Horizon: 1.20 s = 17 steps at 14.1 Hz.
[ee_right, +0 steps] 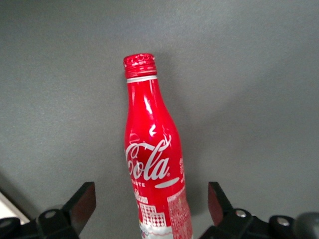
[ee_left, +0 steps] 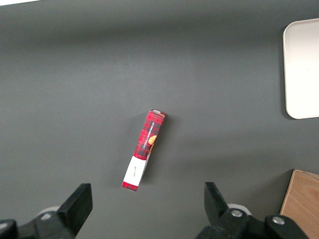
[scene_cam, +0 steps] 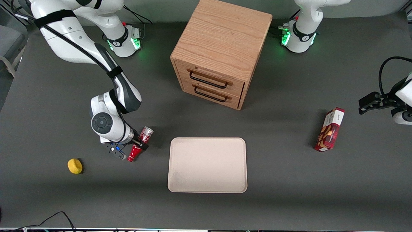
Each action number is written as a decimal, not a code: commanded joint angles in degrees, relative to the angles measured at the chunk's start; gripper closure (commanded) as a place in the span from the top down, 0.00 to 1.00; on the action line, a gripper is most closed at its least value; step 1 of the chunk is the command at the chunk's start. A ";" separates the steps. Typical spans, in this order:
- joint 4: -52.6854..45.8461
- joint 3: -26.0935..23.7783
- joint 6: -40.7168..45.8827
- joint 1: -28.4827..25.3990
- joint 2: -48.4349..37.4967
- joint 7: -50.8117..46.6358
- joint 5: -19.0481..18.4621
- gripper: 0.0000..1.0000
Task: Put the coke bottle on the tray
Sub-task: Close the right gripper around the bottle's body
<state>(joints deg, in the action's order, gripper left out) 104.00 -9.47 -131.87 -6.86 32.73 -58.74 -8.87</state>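
Red coke bottle (ee_right: 154, 159) with white script (silver base), pale beige tray (scene_cam: 207, 165), red snack box (scene_cam: 330, 129), yellow ball (scene_cam: 75, 166), black gripper (scene_cam: 140, 144).

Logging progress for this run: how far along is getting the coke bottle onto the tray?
Early stage. Done: the gripper is above the coke bottle, open, in the right wrist view. In hand: coming down around the bottle, with the fingers still above it. Left: closing, lifting, carrying to the tray, which holds nothing, and releasing.
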 commanded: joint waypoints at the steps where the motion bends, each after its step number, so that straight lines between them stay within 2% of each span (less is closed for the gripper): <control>1: -1.26 -0.11 -1.02 -0.34 2.42 -4.27 -4.12 1.00; 4: -1.35 -0.11 -1.02 -0.34 3.39 -4.63 -5.54 0.98; 5: -1.35 -0.11 -1.02 -0.34 3.48 -4.63 -5.80 0.94; 6: -1.43 -0.11 -1.02 -0.34 3.74 -4.63 -5.80 0.86; 7: -1.52 -0.11 -1.02 -0.34 3.74 -4.63 -5.80 0.64; 8: -1.52 -0.11 -1.02 -0.43 3.74 -5.07 -5.80 0.28; 9: -1.52 -0.11 -0.93 -0.43 3.66 -5.07 -5.80 0.00; 14: -1.78 -0.46 0.12 -0.25 2.08 -4.02 -5.72 0.00; 17: -4.41 -3.08 9.23 0.88 -2.31 -2.53 -5.10 0.00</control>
<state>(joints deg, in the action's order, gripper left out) 101.37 -10.10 -129.07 -6.85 34.68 -61.32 -12.90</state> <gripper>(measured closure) 0.454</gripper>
